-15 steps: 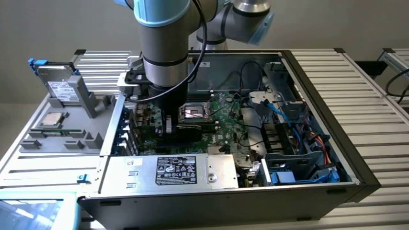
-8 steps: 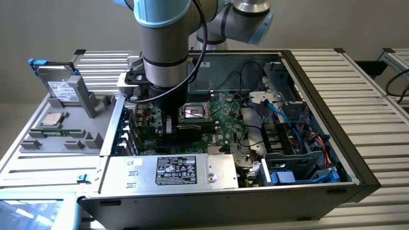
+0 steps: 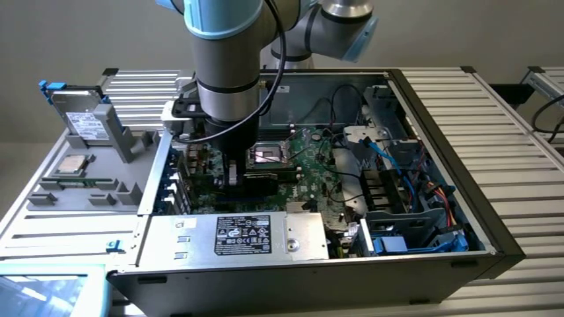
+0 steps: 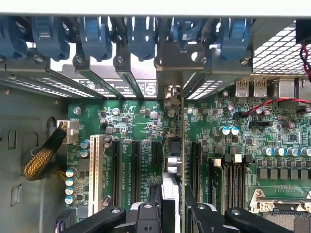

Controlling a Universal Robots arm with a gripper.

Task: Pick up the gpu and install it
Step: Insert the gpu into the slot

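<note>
My exterior camera sits high and off the arm (image 3: 227, 79), looking steeply down into the open computer case (image 3: 291, 277) from the side where the power supply (image 3: 251, 234) lies. It is far enough back to take in the whole case and the parts tray (image 3: 88, 191) at the exterior view's left. The arm's column blocks the middle of the motherboard (image 3: 308, 178) from it.

My wrist camera rides close above that board. It looks along the gripper (image 4: 170, 196) toward the blue-latched slot brackets (image 4: 141, 43) on the case's rear wall. What seems to be the gpu (image 4: 173, 150) runs edge-on down the centre, clamped in the fingers.

Both views share the expansion slots (image 4: 136, 165) and the CPU socket (image 3: 266, 157).
</note>
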